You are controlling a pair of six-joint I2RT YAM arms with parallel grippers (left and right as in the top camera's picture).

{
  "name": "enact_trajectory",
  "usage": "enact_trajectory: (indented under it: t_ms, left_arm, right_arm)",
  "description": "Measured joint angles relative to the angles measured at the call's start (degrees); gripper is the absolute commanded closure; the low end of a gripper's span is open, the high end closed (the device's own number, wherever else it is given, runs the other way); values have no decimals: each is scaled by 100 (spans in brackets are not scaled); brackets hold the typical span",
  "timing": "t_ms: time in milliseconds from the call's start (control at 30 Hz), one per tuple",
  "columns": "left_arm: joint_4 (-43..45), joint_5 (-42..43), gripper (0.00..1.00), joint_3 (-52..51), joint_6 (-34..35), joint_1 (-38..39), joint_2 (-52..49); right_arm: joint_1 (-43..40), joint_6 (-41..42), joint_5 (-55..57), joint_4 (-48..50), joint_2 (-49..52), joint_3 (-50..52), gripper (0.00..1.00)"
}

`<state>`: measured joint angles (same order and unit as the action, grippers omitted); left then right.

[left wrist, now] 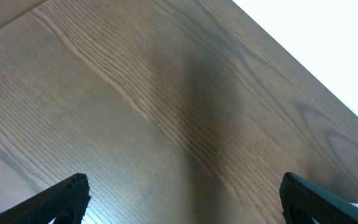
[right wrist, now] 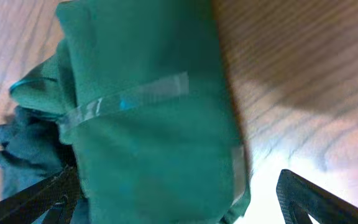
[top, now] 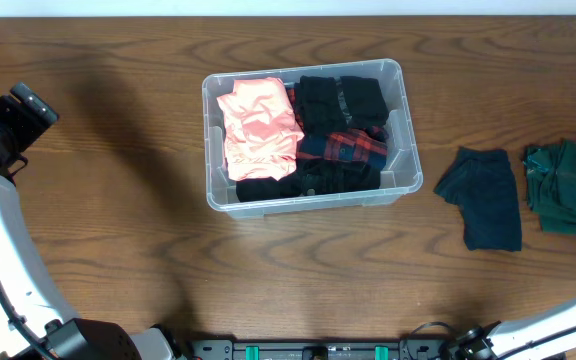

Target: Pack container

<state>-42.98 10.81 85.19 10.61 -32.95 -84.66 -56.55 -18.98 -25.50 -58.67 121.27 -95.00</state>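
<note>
My overhead view is evenly lit and sharp. A broad soft shadow lies on the left of the table [top: 118, 250], and the container [top: 308, 200] catches faint glints on its clear walls. In my left wrist view the grain is crisp, a dim shadow band crosses the middle, and the top right corner is blown white. My right wrist view is blurred: the green cloth [right wrist: 148, 124] looks soft, and glare whitens the wood below it.

Left gripper [left wrist: 184, 198]: only 2 dark fingertips [left wrist: 73, 191] show in wrist view, rest cut off by btm edge. Right gripper [right wrist: 178, 198]: same, tips at btm corners only; overhead gives just a dark bit at rt edge. Green garment [right wrist: 148, 130] fills right wrist view, blurred, cut off top & btm; shiny strip [right wrist: 135, 96] across it, can't tell what. Container [top: 210, 150]: plaid item [top: 353, 147] partly under black clothes [top: 333, 100], lower layers hidden. Left arm [top: 3, 240] cut by left edge.
</note>
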Motion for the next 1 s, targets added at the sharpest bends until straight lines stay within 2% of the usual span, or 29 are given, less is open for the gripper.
enact_trajectory:
  t_ms: [467,633,800,1000]
  left_arm:
    - [0,0,2,0,0,0,0]
    - [0,0,2,0,0,0,2]
    - [0,0,2,0,0,0,2]
    - [0,0,2,0,0,0,0]
  right_arm:
    - [-2,-278,-116,680,621,-2,1]
    - [-24,-310,-520,739,706,-24,4]
    - [-37,-380,-1130,732,892,-103,17]
    - [-31,-299,-1469,691,1027,-109,49]
